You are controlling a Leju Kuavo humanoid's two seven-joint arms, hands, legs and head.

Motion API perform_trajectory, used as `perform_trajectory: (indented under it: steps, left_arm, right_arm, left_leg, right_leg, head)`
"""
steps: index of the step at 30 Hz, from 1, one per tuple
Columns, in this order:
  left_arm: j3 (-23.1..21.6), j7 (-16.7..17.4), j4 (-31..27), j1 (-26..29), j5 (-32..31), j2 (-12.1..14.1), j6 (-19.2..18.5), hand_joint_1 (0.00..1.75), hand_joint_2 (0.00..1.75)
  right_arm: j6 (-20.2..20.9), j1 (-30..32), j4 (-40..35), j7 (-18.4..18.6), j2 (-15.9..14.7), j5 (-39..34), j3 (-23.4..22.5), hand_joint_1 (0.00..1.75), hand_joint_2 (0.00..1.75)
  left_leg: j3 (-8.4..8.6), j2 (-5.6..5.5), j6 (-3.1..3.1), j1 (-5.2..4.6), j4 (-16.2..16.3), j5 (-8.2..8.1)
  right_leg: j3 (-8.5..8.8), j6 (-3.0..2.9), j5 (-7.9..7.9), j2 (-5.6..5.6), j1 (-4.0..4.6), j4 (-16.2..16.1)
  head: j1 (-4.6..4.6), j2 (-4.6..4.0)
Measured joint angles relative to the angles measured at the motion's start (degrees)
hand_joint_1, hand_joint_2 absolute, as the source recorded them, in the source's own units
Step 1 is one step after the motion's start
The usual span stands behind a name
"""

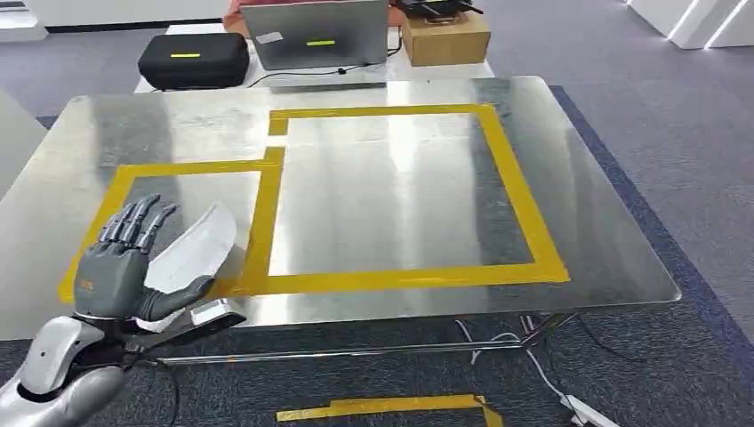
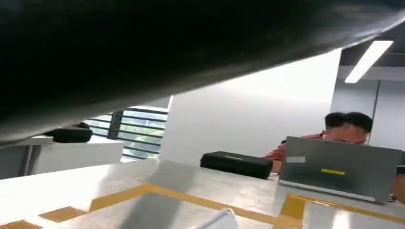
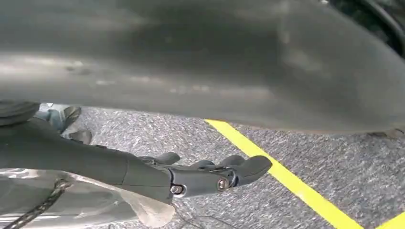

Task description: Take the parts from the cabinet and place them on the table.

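1. White part (image 1: 197, 247): thin, curved, shell-like sheet with a rounded outer edge, pale and matte against the shiny tabletop; a corner of it pokes into the left wrist view (image 2: 220, 220) as a white tip.
2. Sits at the near left corner of the metal table (image 1: 400, 191), over the smaller yellow tape rectangle (image 1: 178, 169), its far edge close to the strip dividing the two taped areas; whether resting flat on the metal or lifted slightly cannot be told.
3. Left hand (image 1: 120, 262): grey back turned up, dark fingers (image 1: 138, 218) stretched forward and slightly fanned, thick thumb (image 1: 173, 298) pressed against the near edge of the part. Holds the part between thumb and palm side, as far as the head view shows.
4. Right hand (image 3: 210, 174): hangs beside the body above grey carpet (image 3: 191, 138) crossed by a yellow floor line (image 3: 286, 179); fingers loosely bent with nothing between them, gaps visible, so slack and empty rather than clenched.
5. Larger yellow tape rectangle (image 1: 525, 205) takes up the middle and right of the tabletop.
6. Beyond the far edge: black case (image 1: 193, 59), grey laptop (image 1: 316, 34) with a person (image 2: 348, 126) seated behind it, brown cardboard box (image 1: 445, 37).
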Motion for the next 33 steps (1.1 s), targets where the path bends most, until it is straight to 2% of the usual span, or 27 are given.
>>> perform_trajectory:
  steps: [3, 6, 7, 8, 9, 10, 12, 13, 14, 15, 16, 17, 18, 19, 20, 22, 23, 24, 25, 27, 28, 29, 30, 31, 33]
  left_arm:
    - [0.63, -0.37, -0.37, 0.66, 0.42, 0.54, 0.11, 0.0, 0.0]
    - [0.87, -0.57, -0.5, 0.92, 0.5, 0.83, 0.2, 0.0, 0.0]
    - [0.9, -0.59, -0.59, 0.95, 0.5, 0.87, 0.2, 0.0, 0.0]
    - [0.96, -0.61, -0.78, 1.0, 0.5, 0.87, 0.2, 0.0, 0.0]
    - [0.96, -0.61, -0.89, 1.04, 0.5, 0.85, 0.24, 0.0, 0.0]
    - [1.03, -0.61, -0.92, 1.03, 0.52, 0.87, 0.39, 0.0, 0.0]
    - [1.03, -0.61, -0.92, 1.44, 0.52, 0.85, 0.42, 0.0, 0.0]
    - [1.03, -0.63, -0.92, 1.62, 0.52, 0.85, 0.42, 0.0, 0.0]
    - [1.03, -0.63, -0.92, 1.75, 0.52, 0.85, 0.42, 0.0, 0.0]
    - [1.03, -0.63, -0.92, 1.76, 0.52, 0.85, 0.44, 0.0, 0.0]
    - [1.03, -0.63, -0.92, 1.77, 0.52, 0.85, 0.44, 0.0, 0.0]
    - [1.03, -0.63, -0.92, 1.76, 0.55, 0.85, 0.44, 0.0, 0.0]
    - [1.05, -0.63, -0.92, 1.76, 0.52, 0.85, 0.42, 0.0, 0.0]
    - [1.13, -0.63, -0.92, 1.74, 0.52, 0.87, 0.39, 0.0, 0.0]
    - [1.14, -0.63, -0.92, 1.73, 0.52, 0.9, 0.33, 0.0, 0.0]
    - [1.18, -0.59, -0.92, 1.74, 0.52, 0.98, 0.13, 0.0, 0.0]
    - [1.18, -0.59, -0.94, 1.77, 0.55, 1.05, -0.02, 0.0, 0.0]
    - [1.2, -0.53, -0.94, 1.8, 0.61, 1.05, -0.09, 0.0, 0.0]
    - [1.2, -0.5, -0.94, 1.72, 0.72, 1.18, -0.2, 0.0, 0.0]
    - [1.2, -0.44, -0.92, 1.76, 0.74, 1.16, -0.24, 0.0, 0.0]
    - [1.18, -0.44, -0.92, 1.83, 0.76, 1.16, -0.26, 0.0, 0.0]
    - [1.18, -0.41, -0.92, 1.86, 0.76, 1.18, -0.26, 0.0, 0.0]
    - [1.18, -0.41, -0.92, 1.86, 0.76, 1.18, -0.26, 0.0, 0.0]
    - [1.18, -0.41, -0.92, 1.86, 0.79, 1.18, -0.26, 0.0, 0.0]
    - [1.25, -0.37, -0.92, 1.77, 0.85, 1.18, -0.26, 0.0, 0.0]
  right_arm:
    - [-0.5, 0.23, -1.61, 0.18, -0.79, -0.02, 0.11, 0.0, 0.0]
    - [-0.87, 0.26, -2.42, 0.24, -1.13, -0.13, 0.28, 0.0, 0.0]
    - [-0.98, 0.26, -2.64, 0.26, -1.22, -0.2, 0.33, 0.0, 0.0]
    - [-1.0, 0.26, -2.88, 0.26, -1.48, -0.2, 0.35, 0.0, 0.0]
    - [-1.02, 0.31, -3.01, 0.26, -1.59, -0.22, 0.39, 0.0, 0.0]
    - [-1.03, 0.22, -3.15, 0.28, -1.7, -0.2, 0.44, 0.0, 0.0]
    - [-1.07, 0.16, -3.19, 0.35, -1.97, -0.22, 0.5, 0.0, 0.0]
    - [-1.09, 0.18, -3.23, 0.33, -1.97, -0.24, 0.52, 0.0, 0.0]
    - [-1.14, 0.2, -3.23, 0.35, -1.99, -0.26, 0.57, 0.0, 0.0]
    - [-1.14, 0.23, -3.23, 0.33, -2.1, -0.31, 0.63, 0.0, 0.0]
    - [-1.16, 0.25, -3.25, 0.33, -2.12, -0.42, 0.72, 0.0, 0.0]
    - [-1.2, 0.19, -3.28, 0.33, -2.25, -0.52, 0.77, 0.0, 0.0]
    - [-1.31, 0.12, -3.39, 0.33, -2.36, -0.66, 0.81, 0.0, 0.0]
    - [-1.44, -0.04, -3.39, 0.33, -2.38, -0.89, 0.87, 0.0, 0.0]
    - [-1.59, -0.03, -3.47, 0.26, -2.4, -1.07, 0.94, 0.0, 0.0]
    - [-1.75, -0.15, -3.56, 0.26, -2.42, -1.33, 1.05, 0.0, 0.0]
    - [-1.77, -0.13, -3.62, 0.26, -2.4, -1.57, 1.14, 0.0, 0.0]
    - [-1.79, -0.23, -3.69, 0.28, -2.47, -1.66, 1.33, 0.0, 0.0]
    - [-1.88, -0.2, -3.71, 0.24, -2.51, -1.77, 1.44, 0.0, 0.0]
    - [-1.97, -0.14, -3.71, 0.24, -2.51, -2.01, 1.62, 0.0, 0.0]
    - [-1.99, -0.1, -3.71, 0.24, -2.56, -2.08, 1.75, 0.0, 0.0]
    - [-1.99, -0.1, -3.71, 0.24, -2.56, -2.1, 1.88, 0.0, 0.0]
    - [-2.01, -0.12, -3.71, 0.24, -2.58, -2.1, 1.92, 0.0, 0.0]
    - [-2.01, -0.16, -3.71, 0.24, -2.56, -2.12, 1.92, 0.0, 0.0]
    - [-2.01, -0.19, -3.73, 0.24, -2.56, -2.16, 1.95, 0.0, 0.0]
  left_leg:
    - [-0.09, 0.0, 0.3, -0.04, 0.35, -0.18]
    - [-0.15, 0.01, 0.7, -0.12, 0.58, -0.34]
    - [-0.06, 0.02, 0.95, -0.12, 0.33, -0.2]
    - [0.62, 0.19, 1.43, 0.49, -0.99, 0.4]
    - [1.18, 0.48, 1.7, 0.51, -1.62, 0.59]
    - [1.35, 0.53, 1.92, 0.58, -1.82, 0.73]
    - [1.29, 0.86, 1.87, 0.52, -1.73, 0.86]
    - [1.28, 0.95, 1.86, 0.47, -1.71, 0.86]
    - [1.27, 0.97, 1.86, 0.47, -1.66, 0.85]
    - [1.26, 0.97, 1.85, 0.48, -1.64, 0.85]
    - [1.27, 0.96, 1.76, 0.51, -1.58, 0.79]
    - [1.26, 0.91, 1.57, 0.57, -1.42, 0.66]
    - [1.19, 0.88, 1.26, 0.55, -1.1, 0.48]
    - [0.82, 0.66, 0.85, 0.39, -0.98, 0.48]
    - [0.89, 0.66, 0.52, 0.31, -0.85, 0.53]
    - [0.57, 0.49, -0.04, 0.35, -0.63, 0.86]
    - [0.37, 0.32, -0.3, 0.33, -0.37, 0.76]
    - [0.06, 1.76, -0.68, 0.35, 0.32, -0.52]
    - [-0.64, 3.05, -1.1, 0.41, 2.77, -3.1]
    - [-3.54, 3.78, -1.56, 0.68, 11.39, -8.59]
    - [-4.77, 3.78, -1.68, 0.8, 15.71, -10.56]
    - [-4.69, 3.78, -1.68, 0.85, 17.12, -10.87]
    - [-3.45, 3.78, -1.61, 0.86, 16.0, -9.87]
    - [-1.01, 3.79, -1.44, 0.86, 12.4, -7.87]
    - [5.63, 3.96, -0.75, 0.76, 2.0, -4.32]
  right_leg:
    - [0.06, 0.19, -0.04, 0.0, -0.03, 0.0]
    - [0.23, 0.66, -0.03, 0.02, -0.12, -0.21]
    - [0.39, 0.93, 0.11, 0.04, -0.09, -0.63]
    - [0.6, 1.25, -0.05, 0.07, 0.18, -0.77]
    - [-0.01, 1.18, -0.91, -0.45, 0.21, 0.25]
    - [-1.27, 1.13, -2.87, -0.85, 0.22, 3.33]
    - [-5.8, 1.38, -7.12, -1.26, 0.17, 12.46]
    - [-7.51, 1.44, -8.27, -1.28, 0.18, 15.82]
    - [-7.94, 1.5, -7.71, -1.29, 0.2, 16.45]
    - [-7.07, 1.5, -5.89, -1.3, 0.18, 14.65]
    - [-4.95, 1.48, -3.18, -1.3, 0.14, 10.43]
    - [-2.1, 1.43, -0.63, -1.24, 0.08, 4.93]
    - [0.44, 1.38, 0.27, -1.01, -0.01, 0.03]
    - [1.62, 0.99, 0.03, -0.54, 0.29, -0.28]
    - [1.15, 0.75, 0.51, -0.4, 0.21, -0.18]
    - [0.91, 0.23, 0.3, -0.54, 0.38, -0.25]
    - [0.69, -0.33, 0.66, -0.92, -0.01, -0.54]
    - [0.53, -0.77, 0.93, -1.25, 0.0, -0.59]
    - [0.21, -1.21, 1.17, -1.41, 0.06, -0.59]
    - [-0.61, -1.61, 1.65, -1.99, 0.2, -0.53]
    - [-1.13, -1.63, 2.01, -2.28, 0.27, -0.49]
    - [-1.59, -1.64, 2.34, -2.54, 0.33, -0.44]
    - [-2.04, -1.61, 2.64, -2.74, 0.39, -0.39]
    - [-2.47, -1.59, 2.98, -2.9, 0.48, -0.35]
    - [-3.02, -1.33, 3.6, -3.04, 0.59, -0.32]
  head:
    - [0.0, 0.0]
    - [-0.02, 0.0]
    - [-0.04, 0.0]
    - [0.02, 0.0]
    - [0.11, 0.0]
    - [0.31, 0.0]
    - [0.35, 0.0]
    - [0.33, 0.0]
    - [0.37, 0.0]
    - [0.33, 0.0]
    - [0.39, 0.0]
    - [0.33, 0.0]
    - [0.39, 0.0]
    - [0.31, 0.0]
    - [0.35, 0.0]
    - [0.28, 0.0]
    - [0.33, 0.0]
    - [0.24, 0.0]
    - [-0.02, 0.0]
    - [-0.09, 0.0]
    - [-0.07, 0.0]
    - [-0.09, 0.0]
    - [-0.09, 0.0]
    - [-0.09, 0.0]
    - [-0.07, 0.0]
